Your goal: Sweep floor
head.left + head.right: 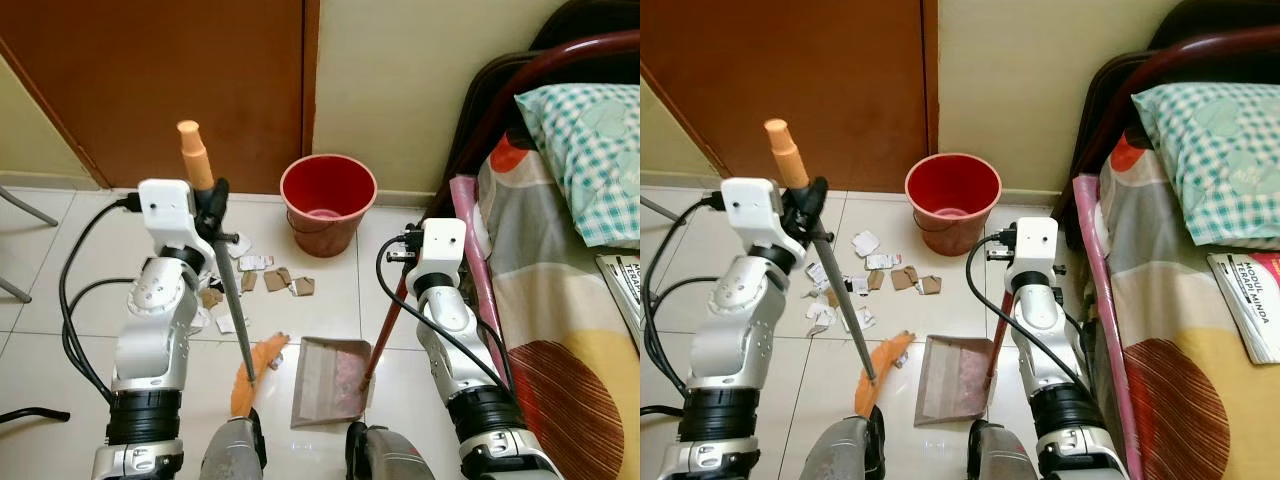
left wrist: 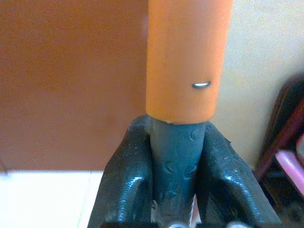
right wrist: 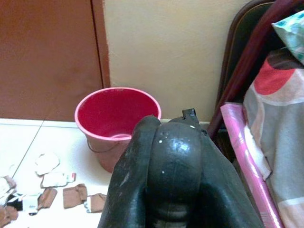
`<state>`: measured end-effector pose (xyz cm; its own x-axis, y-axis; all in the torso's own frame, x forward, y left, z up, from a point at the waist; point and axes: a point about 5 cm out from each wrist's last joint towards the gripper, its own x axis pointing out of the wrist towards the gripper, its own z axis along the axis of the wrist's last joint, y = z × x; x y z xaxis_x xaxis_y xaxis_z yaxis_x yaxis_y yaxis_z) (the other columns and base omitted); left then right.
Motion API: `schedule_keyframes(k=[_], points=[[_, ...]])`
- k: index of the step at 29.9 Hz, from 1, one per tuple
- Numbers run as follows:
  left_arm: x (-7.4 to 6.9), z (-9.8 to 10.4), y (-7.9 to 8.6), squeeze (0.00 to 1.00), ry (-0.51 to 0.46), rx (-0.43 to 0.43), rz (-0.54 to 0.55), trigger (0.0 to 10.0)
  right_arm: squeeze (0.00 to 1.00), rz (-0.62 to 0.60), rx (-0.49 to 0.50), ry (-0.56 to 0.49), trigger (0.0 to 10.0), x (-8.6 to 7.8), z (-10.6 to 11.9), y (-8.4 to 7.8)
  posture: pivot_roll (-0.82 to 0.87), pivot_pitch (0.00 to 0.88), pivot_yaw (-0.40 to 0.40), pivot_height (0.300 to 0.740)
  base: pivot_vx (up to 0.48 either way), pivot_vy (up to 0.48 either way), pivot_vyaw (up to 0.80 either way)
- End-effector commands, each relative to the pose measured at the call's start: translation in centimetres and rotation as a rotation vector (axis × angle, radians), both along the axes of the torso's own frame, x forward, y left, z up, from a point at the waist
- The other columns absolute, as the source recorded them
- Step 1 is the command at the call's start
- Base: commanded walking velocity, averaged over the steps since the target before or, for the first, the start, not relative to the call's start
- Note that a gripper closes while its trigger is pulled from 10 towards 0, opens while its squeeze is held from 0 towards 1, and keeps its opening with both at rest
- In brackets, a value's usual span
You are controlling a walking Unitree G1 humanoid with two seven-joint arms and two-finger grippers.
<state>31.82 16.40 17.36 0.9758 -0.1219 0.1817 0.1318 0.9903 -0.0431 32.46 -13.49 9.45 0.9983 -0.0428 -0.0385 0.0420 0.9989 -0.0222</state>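
The left gripper [image 1: 214, 205] gripped the broom [image 1: 232, 300] just below its orange cap, bristles on the floor [image 1: 330, 310] beside the dustpan [image 1: 328, 380]. The right gripper [image 3: 173, 156] was clamped on the dustpan handle [image 1: 385, 325]. Paper scraps [image 1: 265, 275] lay before a red bucket [image 1: 328, 203].

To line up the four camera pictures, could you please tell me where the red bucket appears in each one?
Left eye view: red bucket at upper centre, against the wall.
Right eye view: slightly left of centre, same height.
Left wrist view: not in it.
Right wrist view: left of centre, beyond the right tool.
Shared landmark: the brown door behind it.
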Motion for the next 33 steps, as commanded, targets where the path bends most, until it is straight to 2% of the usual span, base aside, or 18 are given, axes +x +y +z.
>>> schedule_keyframes(k=[1, 6, 8, 11, 15, 18, 19, 20, 23, 27, 28, 29, 30, 32, 33], points=[[0.0, 0.8, -0.5, 0.0, -0.066, 0.021, -0.026, 10.0, 0.0, -0.024, -0.001, -0.027, 10.0, 0.2, 0.4, -0.4, 0.0, 0.184, -0.037, 0.74, 0.0, 0.0, 0.0], [0.0, 0.4, -0.7, 0.0, -0.086, 0.083, -0.022, 10.0, 0.0, -0.038, 0.02, -0.04, 10.0, 0.3, 0.7, -0.4, 0.0, 0.182, -0.039, 0.74, 0.0, 0.0, 0.0], [0.0, 0.2, -1.1, 0.0, -0.097, 0.117, -0.053, 10.0, 0.0, -0.039, 0.022, -0.046, 10.0, 0.4, 0.8, -0.4, 0.0, 0.183, -0.041, 0.74, 0.0, 0.0, 0.0], [-0.1, -0.5, -2.1, 0.0, -0.063, 0.082, -0.114, 10.0, 0.0, -0.039, 0.02, -0.043, 10.0, 0.4, 0.7, -0.4, 0.0, 0.183, -0.043, 0.74, 0.0, 0.0, 0.0], [-0.6, -1.5, -3.2, 0.0, -0.023, 0.081, -0.18, 10.0, 0.0, -0.05, 0.006, -0.041, 10.0, 0.4, 0.7, -0.5, 0.0, 0.184, -0.043, 0.74, 0.0, 0.0, 0.0], [-1.1, -2.3, -5.0, 0.0, 0.024, -0.024, -0.26, 10.0, 0.0, -0.071, -0.035, -0.043, 10.0, 0.5, 0.7, -0.5, 0.0, 0.184, -0.043, 0.74, 0.0, 0.0, 0.0], [-1.1, -2.3, -5.0, 0.0, 0.024, -0.024, -0.26, 10.0, 0.0, -0.071, -0.035, -0.043, 10.0, 0.5, 0.7, -0.5, 0.0, 0.184, -0.043, 0.74, 0.0, 0.0, 0.0], [-1.3, -2.2, -5.9, 0.0, 0.014, -0.043, -0.302, 10.0, 0.0, -0.073, -0.046, -0.039, 10.0, 0.6, 0.6, -0.4, 0.0, 0.184, -0.043, 0.74, 0.0, 0.0, 0.0], [-1.2, -1.6, -7.2, 0.0, 0.0, -0.08, -0.35, 10.0, 0.0, -0.068, -0.052, -0.03, 10.0, 0.7, 0.3, -0.1, 0.0, 0.191, -0.04, 0.74, 0.0, 0.0, 0.0], [-1.1, -1.3, -7.6, 0.0, -0.005, -0.108, -0.36, 10.0, 0.0, -0.065, -0.052, -0.026, 10.0, 0.7, 0.2, 0.0, 0.0, 0.191, -0.038, 0.74, 0.0, 0.0, 0.0], [-0.9, -0.8, -7.9, 0.0, -0.011, -0.154, -0.36, 10.0, 0.0, -0.065, -0.047, -0.021, 10.0, 0.7, 0.1, 0.0, 0.0, 0.191, -0.038, 0.74, 0.0, 0.0, 0.0], [-0.9, -0.8, -7.9, 0.0, -0.011, -0.154, -0.36, 10.0, 0.0, -0.065, -0.047, -0.021, 10.0, 0.7, 0.1, 0.0, 0.0, 0.191, -0.038, 0.74, 0.0, 0.0, 0.0], [-0.5, -0.4, -7.8, 0.0, -0.013, -0.206, -0.338, 10.0, 0.0, -0.066, -0.044, -0.02, 10.0, 0.7, 0.1, 0.0, 0.0, 0.192, -0.035, 0.74, 0.0, 0.0, 0.0], [-0.1, -0.1, -7.3, 0.0, -0.02, -0.234, -0.308, 10.0, 0.0, -0.068, -0.043, -0.02, 10.0, 0.7, 0.1, 0.0, -0.01, 0.193, -0.032, 0.74, 0.0, 0.0, 0.0], [0.2, 0.2, -6.5, 0.0, -0.03, -0.25, -0.265, 10.0, 0.0, -0.071, -0.04, -0.021, 10.0, 0.6, 0.1, 0.0, -0.01, 0.194, -0.032, 0.74, 0.0, 0.0, 0.0]])
